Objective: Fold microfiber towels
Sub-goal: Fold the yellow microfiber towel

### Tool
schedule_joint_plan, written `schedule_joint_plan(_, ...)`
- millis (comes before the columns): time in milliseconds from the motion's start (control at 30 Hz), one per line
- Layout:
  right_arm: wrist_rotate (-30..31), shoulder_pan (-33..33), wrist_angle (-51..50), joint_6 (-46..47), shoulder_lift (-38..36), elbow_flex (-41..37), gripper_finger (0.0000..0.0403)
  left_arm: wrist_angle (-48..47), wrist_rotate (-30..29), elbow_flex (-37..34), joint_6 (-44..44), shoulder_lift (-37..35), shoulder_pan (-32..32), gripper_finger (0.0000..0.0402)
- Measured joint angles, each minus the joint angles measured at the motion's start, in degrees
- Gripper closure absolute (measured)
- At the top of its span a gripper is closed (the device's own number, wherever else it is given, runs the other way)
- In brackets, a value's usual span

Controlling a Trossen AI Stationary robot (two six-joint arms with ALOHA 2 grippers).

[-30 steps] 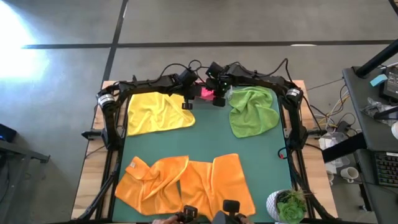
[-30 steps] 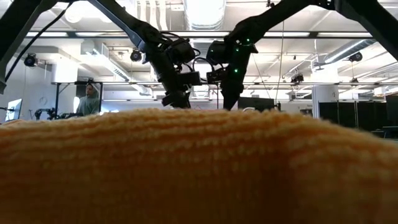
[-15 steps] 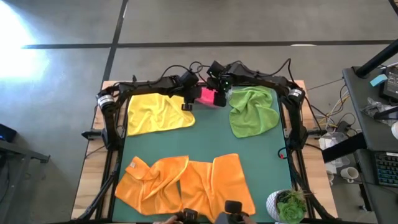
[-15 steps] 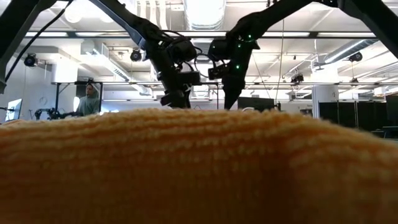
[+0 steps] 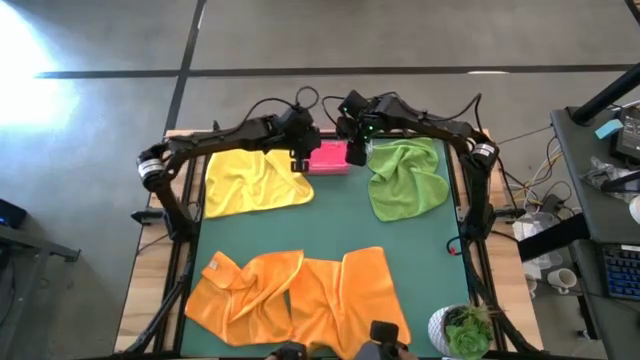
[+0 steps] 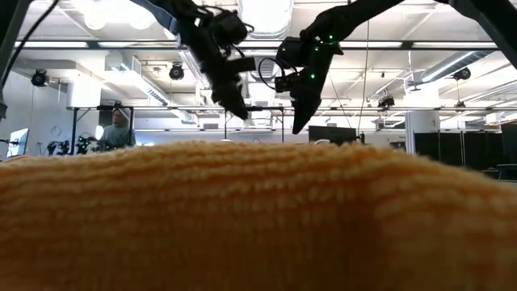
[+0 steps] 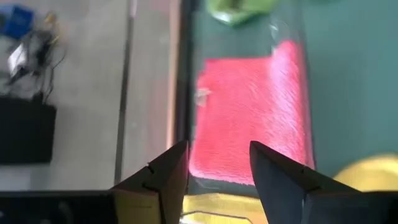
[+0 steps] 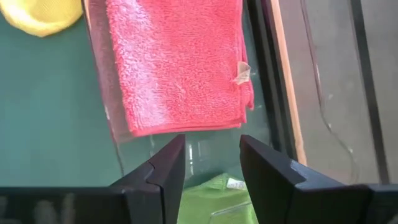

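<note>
I've lifted both arms off the folded pink towel (image 5: 329,157), which now lies in the clear tray (image 8: 193,152) at the counter's far edge. Left gripper (image 7: 214,171) and right gripper (image 8: 210,163) hover above, jaws apart and empty; one towel done.

orange towel (image 6: 258,218) blurred, blocking low view, green towel (image 7: 239,9) seemingly cut off

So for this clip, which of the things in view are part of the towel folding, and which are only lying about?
Part of the job:
pink towel, folded, in the clear plastic tray
yellow towel
green towel
two orange towels
left gripper and right gripper, both open above the pink towel

Only lying about:
potted plant at the table's corner
</note>
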Motion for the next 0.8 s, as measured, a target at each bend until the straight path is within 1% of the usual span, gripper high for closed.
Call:
schedule_joint_plan(167,-0.24,0.06,-2.95,2.08,-1.37,0.00,0.0264,-5.79,-1.17,-0.60,-8.97,-5.48,0.07,0.0244)
schedule_joint_plan(367,-3.61,0.06,-5.31,4.31,-4.10,0.00,0.0264,-14.14,-0.37,-3.97,-18.19,-12.62,-0.45,0.0244)
schedule_joint_plan(467,-4.61,0.06,-6.09,4.85,-4.99,0.00,0.0264,-14.11,1.40,-8.72,-22.80,-16.02,-0.57,0.0244)
schedule_joint_plan(600,-5.40,0.06,-7.04,6.34,-5.56,0.00,0.0264,-14.00,3.00,-17.00,-30.23,-19.13,-0.97,0.0244)
schedule_joint_plan(700,-7.37,0.08,-8.12,6.34,-5.73,0.00,0.0264,-13.62,3.24,-22.29,-35.31,-20.71,-2.33,0.0244)
schedule_joint_plan(800,-7.58,0.44,-8.56,6.10,-5.83,0.00,0.0264,-13.35,3.59,-26.30,-37.99,-21.11,-4.04,0.0244)
